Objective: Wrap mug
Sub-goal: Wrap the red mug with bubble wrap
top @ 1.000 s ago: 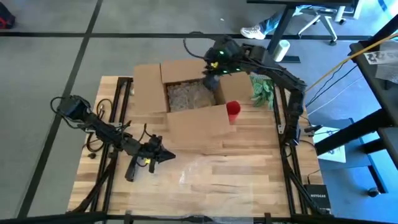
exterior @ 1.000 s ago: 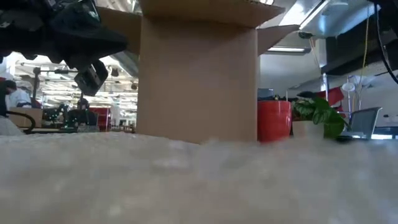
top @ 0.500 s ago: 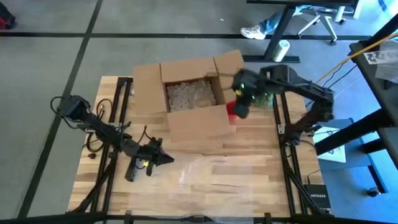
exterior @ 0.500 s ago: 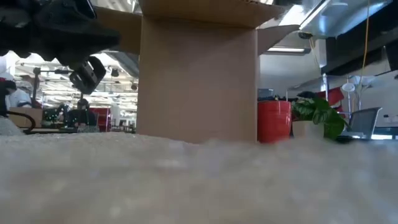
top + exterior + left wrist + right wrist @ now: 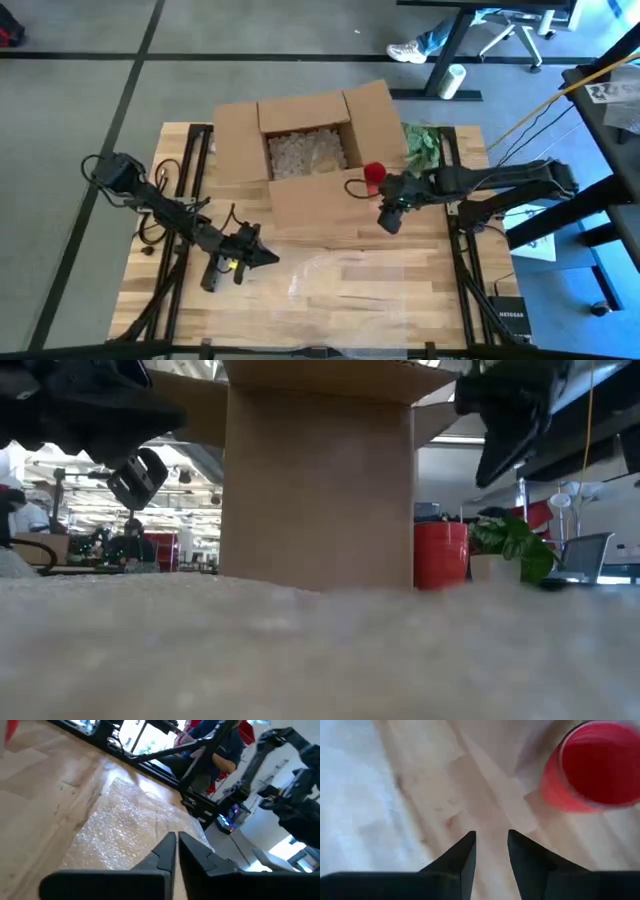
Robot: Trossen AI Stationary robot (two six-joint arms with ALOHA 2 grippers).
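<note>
The red mug (image 5: 374, 175) stands upright on its base on the wooden table, by the near right corner of the cardboard box (image 5: 308, 160); it also shows in the low view (image 5: 440, 555) and the right wrist view (image 5: 597, 767). My right gripper (image 5: 389, 218) hangs just near-side of the mug, fingers (image 5: 490, 845) pointing down, slightly open with nothing between them. A sheet of bubble wrap (image 5: 330, 275) lies flat near the table's front. My left gripper (image 5: 262, 255) is shut (image 5: 176, 842) just left of the sheet, above the table.
The open box holds packing peanuts (image 5: 305, 152), and its flaps stand out to the left and far right. A small green plant (image 5: 420, 145) sits to the right of the box. Bare wood lies between the box and the bubble wrap (image 5: 135, 825).
My right gripper has swung from above the box's far right corner toward the table's right and near edges, past the mug, and come down just near-side of it. The mug, box and bubble wrap have stayed in place.
</note>
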